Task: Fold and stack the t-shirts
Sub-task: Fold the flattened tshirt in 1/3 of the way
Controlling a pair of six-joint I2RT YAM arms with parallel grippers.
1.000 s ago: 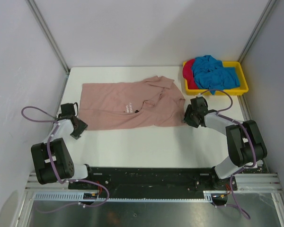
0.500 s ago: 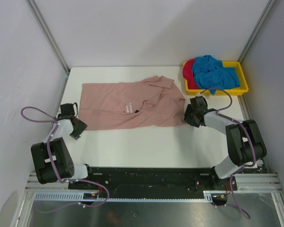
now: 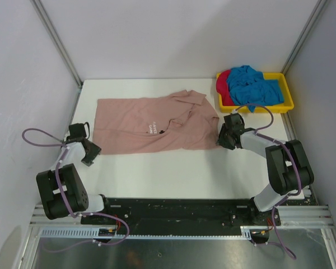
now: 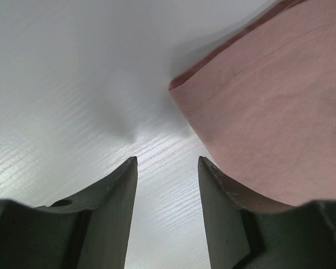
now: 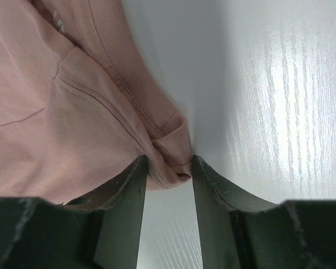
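A dusty pink t-shirt [image 3: 157, 123] with small white chest print lies spread on the white table [image 3: 173, 168]. My left gripper [image 3: 91, 150] is low at the shirt's near-left corner. In the left wrist view it [image 4: 167, 162] is open over bare table, with the shirt's corner [image 4: 269, 112] just ahead and to the right. My right gripper [image 3: 224, 136] is at the shirt's right edge. In the right wrist view it [image 5: 168, 162] is open, and a folded ribbed edge of the pink shirt [image 5: 73, 112] sits between its fingertips. Blue [image 3: 253, 85] and red [image 3: 224, 84] t-shirts are bunched in the tray.
A yellow plastic tray [image 3: 285, 103] stands at the table's back right corner, just behind the right gripper. White walls with metal posts enclose the table on three sides. The arm bases sit on the black rail at the near edge.
The right gripper has begun closing on the shirt's edge. The left gripper has shifted a little toward the left. The shirt has not moved.
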